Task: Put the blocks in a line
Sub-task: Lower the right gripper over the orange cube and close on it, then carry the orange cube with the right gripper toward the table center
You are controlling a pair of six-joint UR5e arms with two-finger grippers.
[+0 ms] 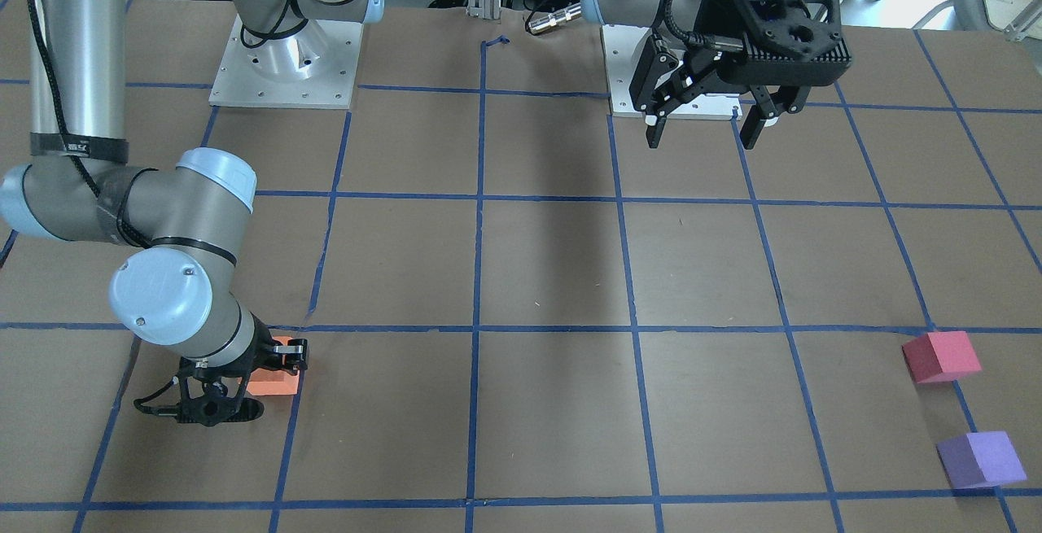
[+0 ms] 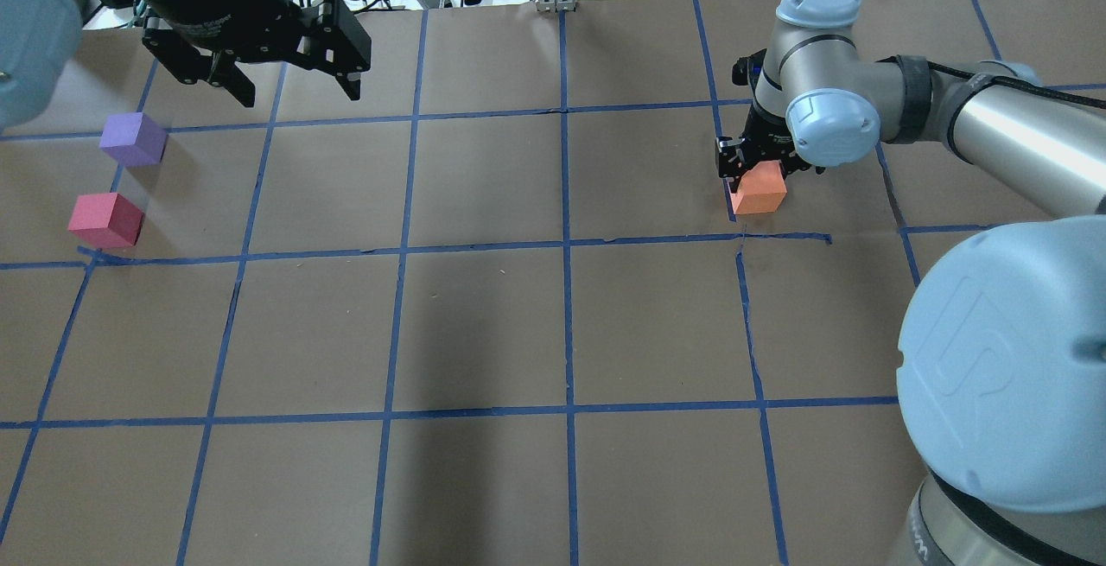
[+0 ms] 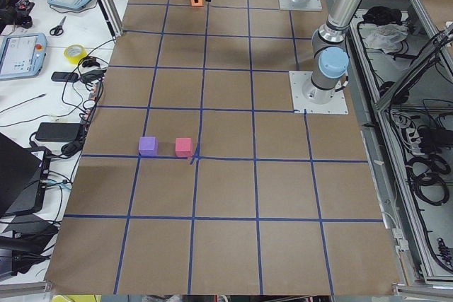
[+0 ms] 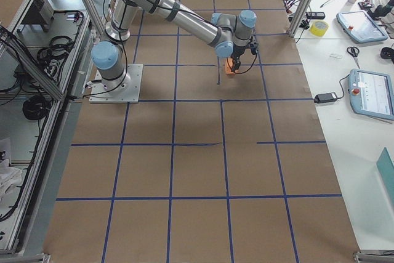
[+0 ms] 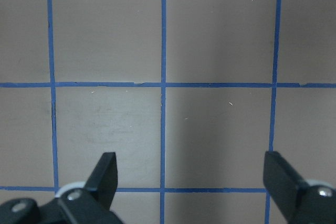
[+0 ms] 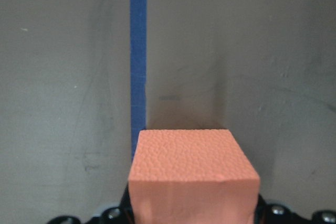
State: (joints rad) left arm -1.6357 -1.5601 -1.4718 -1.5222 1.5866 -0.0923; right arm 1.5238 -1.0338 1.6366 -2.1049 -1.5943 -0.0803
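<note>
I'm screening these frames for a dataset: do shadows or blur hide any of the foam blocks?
No. Front-facing view: a broad soft shadow crosses the middle of the brown table, away from the pinkish red foam cube and purple foam cube. Right wrist view: the orange foam cube fills the lower frame, its grain sharp, dim shadow behind it.

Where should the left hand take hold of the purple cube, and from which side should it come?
Probably on two opposite side faces of the purple cube, coming straight down from above. It sits flat on the table with its top uncovered, and the pinkish red cube stands apart from it, so the sides look free. The left hand is open.
</note>
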